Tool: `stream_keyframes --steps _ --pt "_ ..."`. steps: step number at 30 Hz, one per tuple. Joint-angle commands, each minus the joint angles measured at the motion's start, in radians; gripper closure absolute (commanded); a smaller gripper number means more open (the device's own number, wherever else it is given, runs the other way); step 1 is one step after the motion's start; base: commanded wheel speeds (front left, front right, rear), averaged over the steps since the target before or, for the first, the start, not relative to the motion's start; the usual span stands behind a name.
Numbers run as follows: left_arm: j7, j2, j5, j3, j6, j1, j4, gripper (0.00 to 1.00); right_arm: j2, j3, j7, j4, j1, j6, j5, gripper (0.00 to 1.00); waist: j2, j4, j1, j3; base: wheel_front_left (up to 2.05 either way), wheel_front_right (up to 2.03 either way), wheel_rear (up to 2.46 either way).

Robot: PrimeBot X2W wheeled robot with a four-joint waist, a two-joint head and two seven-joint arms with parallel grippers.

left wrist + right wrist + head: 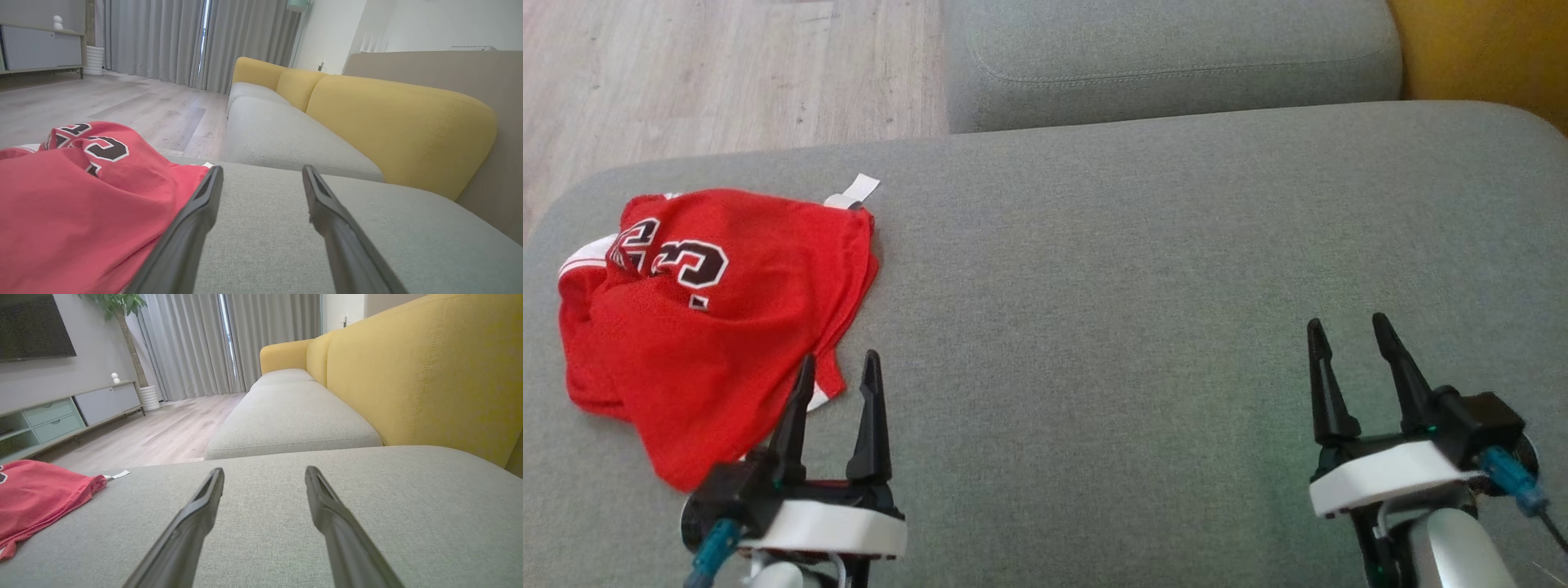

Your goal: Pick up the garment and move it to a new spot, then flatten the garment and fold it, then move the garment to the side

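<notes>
Jaws are standing wide apart on both arms, gripping nothing. The left gripper (840,359) is hovering low over the grey seat cushion (1094,269), its 2 dark fingers pointing away from the robot. Its left finger is overlapping the near right edge of the garment (703,327) in the head view, and whether it is touching the cloth cannot be told. The right gripper (1347,327) is hanging well apart from it, over bare cushion on the robot's right, fingers pointing the same way. The garment, a red mesh jersey with black, white-edged lettering, is lying crumpled on the left part of the cushion, near its left end. White trim is showing at its far left, and a small white tag (860,189) is sticking out at its far right corner. Beyond the cushion, a 2nd grey seat (1168,57) is running on, with a yellow backrest (1478,49) rising on the right and pale wood floor (686,73) lying on the left.
</notes>
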Motion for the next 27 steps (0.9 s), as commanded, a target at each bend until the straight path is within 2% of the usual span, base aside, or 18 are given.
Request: stream_keyframes --steps 1,13,18,25,27 --pt "-0.017 0.012 0.041 0.013 0.007 -0.048 -0.027 0.00 -0.008 0.027 -0.019 -0.031 -0.052 -0.001 -0.043 0.00 0.0000 0.000 -0.0001 0.001 0.00 0.00 0.00" --pt "-0.053 0.020 0.188 -0.019 0.025 -0.069 -0.021 0.00 -0.009 0.058 -0.055 -0.050 -0.063 -0.001 -0.208 0.00 0.0000 -0.010 -0.0001 0.006 0.00 0.00 0.00" --pt "-0.068 0.045 0.293 -0.069 0.032 -0.077 -0.013 0.00 -0.009 0.075 -0.069 -0.057 -0.063 -0.001 -0.258 0.00 0.0000 -0.010 -0.0001 0.003 0.00 0.00 0.00" --pt "-0.083 0.028 0.272 -0.059 0.040 -0.068 -0.028 0.00 -0.010 0.098 -0.085 -0.055 -0.061 -0.001 -0.178 0.00 0.0000 -0.007 -0.0001 0.000 0.00 0.00 0.00" --pt "-0.083 0.022 0.237 -0.041 0.033 -0.063 -0.033 0.00 -0.010 0.094 -0.085 -0.051 -0.056 -0.001 -0.107 0.00 0.0000 -0.006 -0.0001 -0.002 0.00 0.00 0.00"
